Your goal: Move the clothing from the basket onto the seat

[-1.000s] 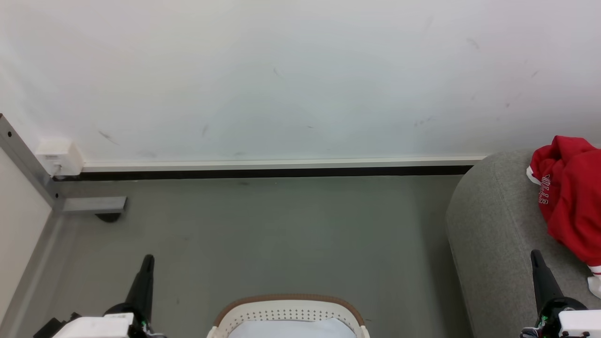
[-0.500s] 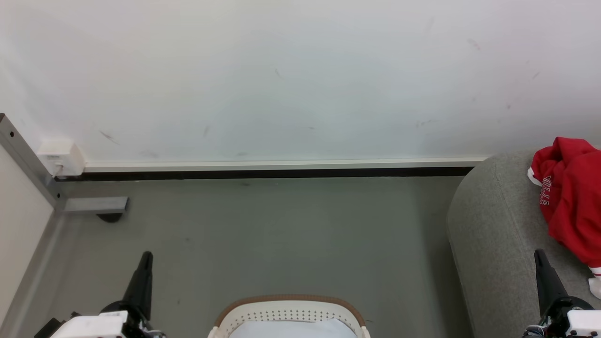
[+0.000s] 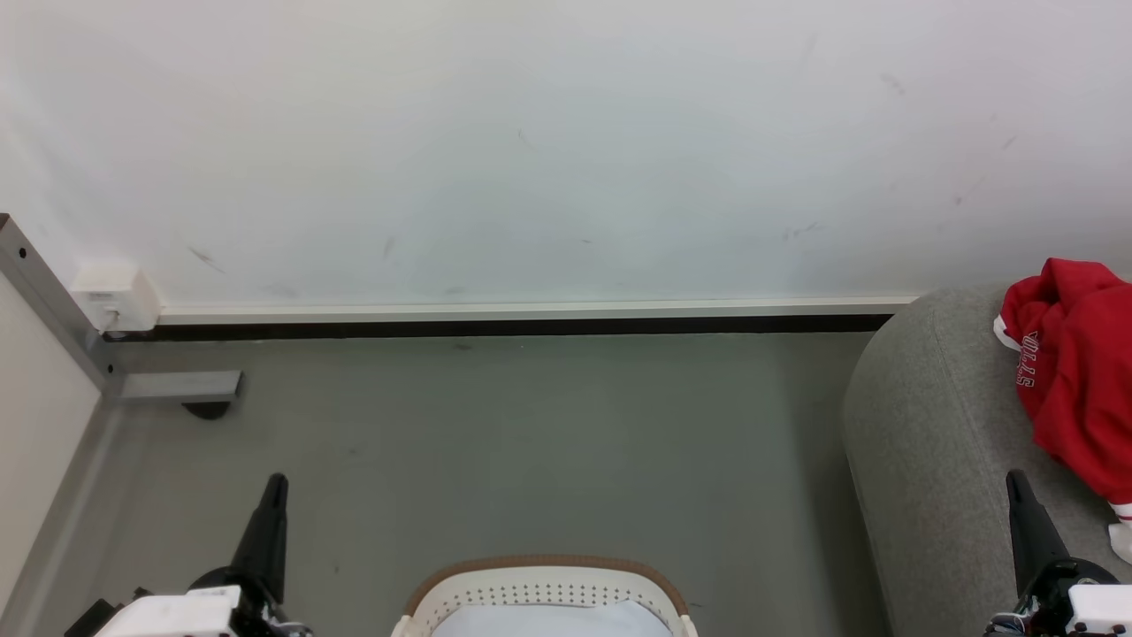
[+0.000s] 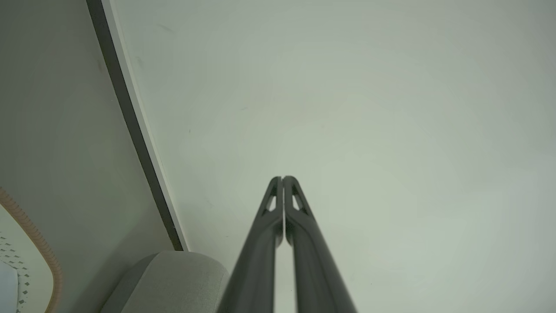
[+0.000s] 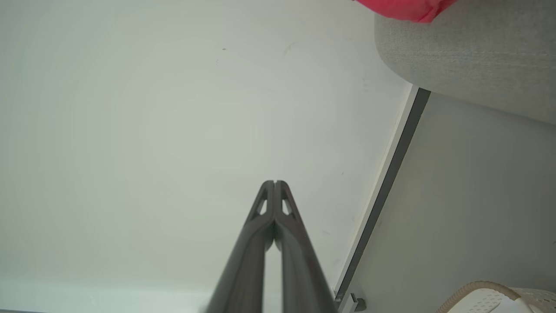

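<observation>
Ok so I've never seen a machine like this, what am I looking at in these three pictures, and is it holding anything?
It is a wheeled robot with two arms, each ending in a gripper with two long dark fingers. The wide picture comes from a camera on its head, looking down at a grey floor and white wall: the left gripper shows at lower left, the right gripper at lower right. The other two come from cameras on the wrists, looking along each gripper's fingers toward the wall. Both grippers are shut, fingers pressed together, holding nothing. Between the arms stands the white basket with a brown rim; something pale lies inside, I cannot tell what. On the right is the grey seat, with red clothing lying on it.
</observation>
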`<state>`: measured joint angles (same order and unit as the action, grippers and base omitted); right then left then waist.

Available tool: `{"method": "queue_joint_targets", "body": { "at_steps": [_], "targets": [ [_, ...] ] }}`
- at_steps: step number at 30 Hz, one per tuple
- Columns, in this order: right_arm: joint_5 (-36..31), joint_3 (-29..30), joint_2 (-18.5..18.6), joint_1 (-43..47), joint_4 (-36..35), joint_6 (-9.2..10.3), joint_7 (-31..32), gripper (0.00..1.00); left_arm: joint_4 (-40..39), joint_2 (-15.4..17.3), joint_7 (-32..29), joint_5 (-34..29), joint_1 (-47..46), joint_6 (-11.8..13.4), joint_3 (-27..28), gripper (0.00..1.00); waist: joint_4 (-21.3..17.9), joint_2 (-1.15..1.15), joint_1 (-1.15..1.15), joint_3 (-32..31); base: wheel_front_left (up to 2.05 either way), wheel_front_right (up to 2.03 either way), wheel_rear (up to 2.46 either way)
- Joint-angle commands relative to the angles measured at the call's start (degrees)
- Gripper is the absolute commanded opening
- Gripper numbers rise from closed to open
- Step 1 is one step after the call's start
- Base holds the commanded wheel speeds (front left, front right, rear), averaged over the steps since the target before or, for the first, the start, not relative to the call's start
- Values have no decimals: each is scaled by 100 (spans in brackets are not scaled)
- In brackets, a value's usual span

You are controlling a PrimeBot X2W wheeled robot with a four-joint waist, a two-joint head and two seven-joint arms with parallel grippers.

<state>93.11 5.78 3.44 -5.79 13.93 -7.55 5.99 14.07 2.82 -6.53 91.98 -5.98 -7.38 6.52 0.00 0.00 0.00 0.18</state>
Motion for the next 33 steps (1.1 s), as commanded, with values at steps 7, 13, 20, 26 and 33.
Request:
{"method": "queue_joint_targets", "body": {
  "at_steps": [7, 13, 20, 26, 33],
  "targets": [
    [-24, 26, -10, -64, 13, 12, 17, 0, 0, 8, -23, 77, -50, -25, 14, 0, 0, 0, 0, 0, 0, 0, 0],
    [-26, 31, -14, -65, 13, 12, 23, 0, 0, 8, -23, 77, -50, -25, 14, 0, 0, 0, 0, 0, 0, 0, 0],
    [-30, 38, -19, -66, 14, 12, 30, 0, 0, 8, -22, 77, -50, -25, 14, 0, 0, 0, 0, 0, 0, 0, 0],
    [-37, 44, -23, -67, 14, 12, 37, 0, 0, 8, -22, 78, -50, -25, 13, 0, 0, 0, 0, 0, 0, 0, 0],
    [-43, 48, -27, -67, 14, 12, 30, 0, 0, 8, -22, 78, -50, -25, 13, 0, 0, 0, 0, 0, 0, 0, 0]
  ]
}}
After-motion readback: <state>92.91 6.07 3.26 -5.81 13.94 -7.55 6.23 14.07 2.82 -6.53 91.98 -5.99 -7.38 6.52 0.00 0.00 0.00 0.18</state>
